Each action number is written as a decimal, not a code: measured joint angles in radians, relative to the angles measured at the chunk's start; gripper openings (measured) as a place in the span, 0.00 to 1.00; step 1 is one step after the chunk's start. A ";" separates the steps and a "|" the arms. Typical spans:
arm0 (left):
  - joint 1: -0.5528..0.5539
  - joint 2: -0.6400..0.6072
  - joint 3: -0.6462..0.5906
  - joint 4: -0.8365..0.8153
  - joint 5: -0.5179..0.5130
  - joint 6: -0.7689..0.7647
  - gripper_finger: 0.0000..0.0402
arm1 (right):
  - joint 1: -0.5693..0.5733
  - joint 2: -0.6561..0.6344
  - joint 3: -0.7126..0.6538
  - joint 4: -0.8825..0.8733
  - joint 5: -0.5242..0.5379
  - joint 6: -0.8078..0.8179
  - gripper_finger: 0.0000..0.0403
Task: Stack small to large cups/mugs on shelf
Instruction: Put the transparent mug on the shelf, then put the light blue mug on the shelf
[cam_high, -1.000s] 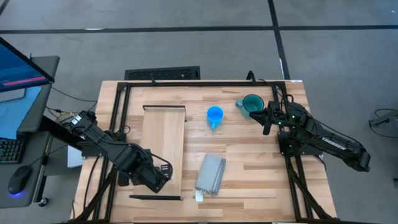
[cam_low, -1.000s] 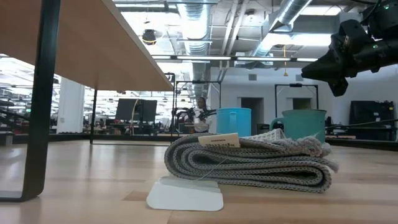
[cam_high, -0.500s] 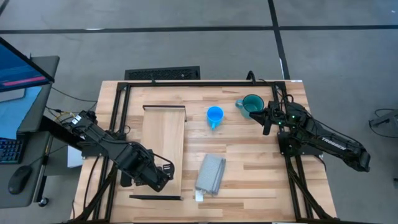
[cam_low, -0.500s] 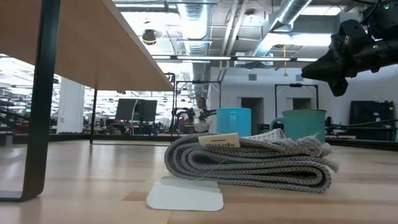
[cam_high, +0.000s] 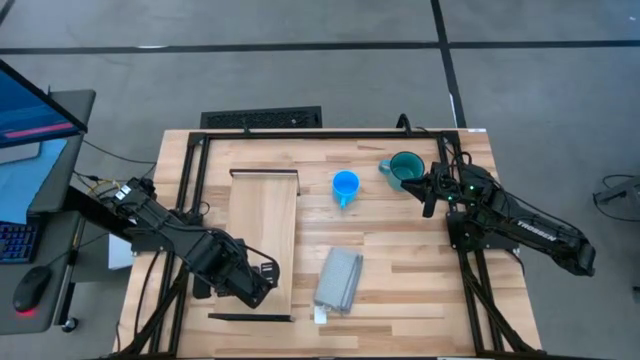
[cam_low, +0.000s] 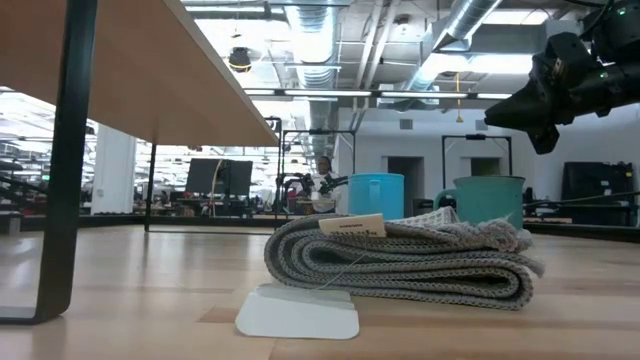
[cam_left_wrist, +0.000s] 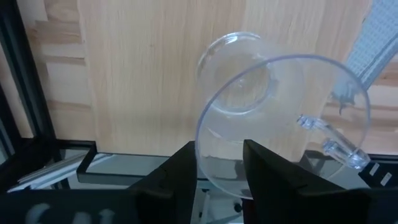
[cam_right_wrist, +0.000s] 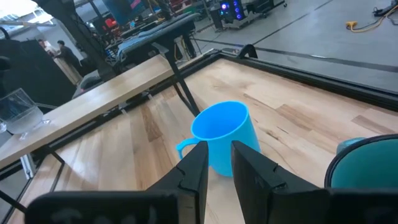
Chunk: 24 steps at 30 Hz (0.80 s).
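A small clear cup (cam_left_wrist: 280, 124) with a handle (cam_left_wrist: 329, 140) is on the near end of the pale wood shelf (cam_high: 265, 230), with my left gripper (cam_high: 262, 275) part open at its rim. It also shows in the right wrist view as the clear cup (cam_right_wrist: 18, 109) on the board. The blue mug (cam_high: 345, 185) and the teal mug (cam_high: 405, 168) stand upright on the tabletop to the right of the shelf. My right gripper (cam_high: 430, 190) hovers just right of the teal mug, open, with nothing between its fingers. My left gripper straddles the clear cup's rim (cam_left_wrist: 208, 168) without holding it, on the side away from the handle, one finger inside the mouth and one outside. The fingers come from above, pointing steeply down. The cup stands mouth up on the shelf.
A folded grey cloth (cam_high: 338, 280) with a white tag lies on the table to the right of the shelf's near end. The shelf stands raised on dark legs (cam_low: 65, 160). Black frame rails run along the table's left, right and far edges.
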 joint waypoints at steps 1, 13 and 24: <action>0.000 0.000 0.000 0.000 -0.003 0.001 0.30 | 0.000 0.000 0.000 0.000 0.000 0.000 0.23; 0.000 -0.003 0.000 -0.065 -0.012 0.009 0.30 | 0.000 0.000 0.000 0.000 0.000 0.000 0.23; 0.000 -0.059 0.000 -0.076 -0.078 0.011 0.30 | 0.000 0.000 0.000 0.000 0.000 0.000 0.23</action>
